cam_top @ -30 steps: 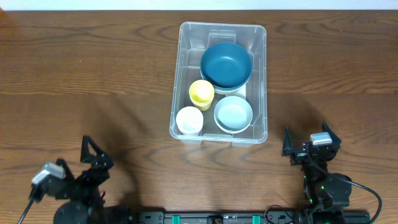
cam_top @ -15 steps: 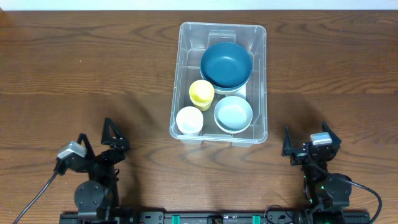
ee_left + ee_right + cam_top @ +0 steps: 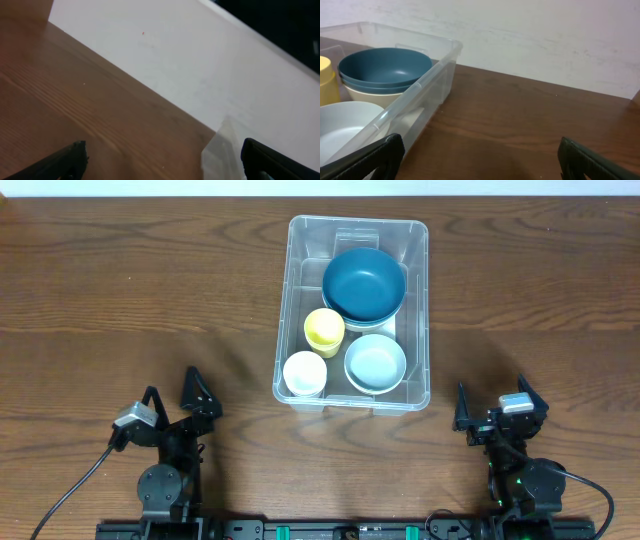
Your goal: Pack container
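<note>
The clear container sits at the table's centre back. Inside it are a dark blue bowl, a yellow cup, a white cup and a pale blue bowl. My left gripper stands open and empty near the front edge, left of the container. Its wrist view shows only a blurred corner of the container by the right finger. My right gripper is open and empty at the front right. In the right wrist view the container and blue bowl lie to the left.
Bare brown wood table surrounds the container on all sides. A white wall runs behind the table's far edge. A cable trails from the left arm at the front left. The blue bowl rests on a cream bowl.
My left arm has shifted right along the front edge and turned toward the container. The right arm and the container's contents have not moved.
</note>
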Available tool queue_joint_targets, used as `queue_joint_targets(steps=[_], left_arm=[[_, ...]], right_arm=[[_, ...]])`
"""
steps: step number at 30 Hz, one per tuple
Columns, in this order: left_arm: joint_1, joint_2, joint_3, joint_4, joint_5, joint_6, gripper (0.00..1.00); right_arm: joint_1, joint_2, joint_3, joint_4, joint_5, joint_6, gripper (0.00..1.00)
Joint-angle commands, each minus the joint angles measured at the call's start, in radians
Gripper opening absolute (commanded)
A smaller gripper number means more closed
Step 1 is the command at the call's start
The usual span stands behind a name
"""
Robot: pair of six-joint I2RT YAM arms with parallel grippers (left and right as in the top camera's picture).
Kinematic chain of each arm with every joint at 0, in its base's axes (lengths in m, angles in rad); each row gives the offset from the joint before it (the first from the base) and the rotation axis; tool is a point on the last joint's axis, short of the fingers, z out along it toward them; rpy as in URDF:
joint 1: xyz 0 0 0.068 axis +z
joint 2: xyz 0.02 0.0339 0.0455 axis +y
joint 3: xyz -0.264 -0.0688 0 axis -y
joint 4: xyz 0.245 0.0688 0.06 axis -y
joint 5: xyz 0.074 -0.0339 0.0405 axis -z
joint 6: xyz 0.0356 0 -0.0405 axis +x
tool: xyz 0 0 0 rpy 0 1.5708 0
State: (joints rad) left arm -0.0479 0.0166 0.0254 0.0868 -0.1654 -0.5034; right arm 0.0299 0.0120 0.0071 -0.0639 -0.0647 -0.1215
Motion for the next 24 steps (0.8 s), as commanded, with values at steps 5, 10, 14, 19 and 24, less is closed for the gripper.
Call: queue_joint_targets(steps=[5, 10, 14, 19, 24], left_arm=[[-0.004, -0.008, -0.021, -0.008, 0.055, 0.223, 0.98], [-0.004, -0.008, -0.021, -0.011, 0.088, 0.385, 0.98], [-0.004, -0.008, -0.021, -0.017, 0.096, 0.448, 0.98], [-0.004, -0.008, -0.021, -0.033, 0.095, 0.451, 0.98], [-0.004, -0.005, -0.021, -0.077, 0.095, 0.451, 0.98]], right_arm=[[-0.005, -0.006, -0.002, -0.003, -0.011, -0.01, 0.99], [-0.005, -0.006, -0.002, -0.003, -0.011, -0.01, 0.99], [-0.005, -0.006, -0.002, -0.003, -0.011, -0.01, 0.99], [-0.005, -0.006, -0.002, -0.003, -0.011, -0.01, 0.99], [-0.005, -0.006, -0.002, -0.003, -0.011, -0.01, 0.99]])
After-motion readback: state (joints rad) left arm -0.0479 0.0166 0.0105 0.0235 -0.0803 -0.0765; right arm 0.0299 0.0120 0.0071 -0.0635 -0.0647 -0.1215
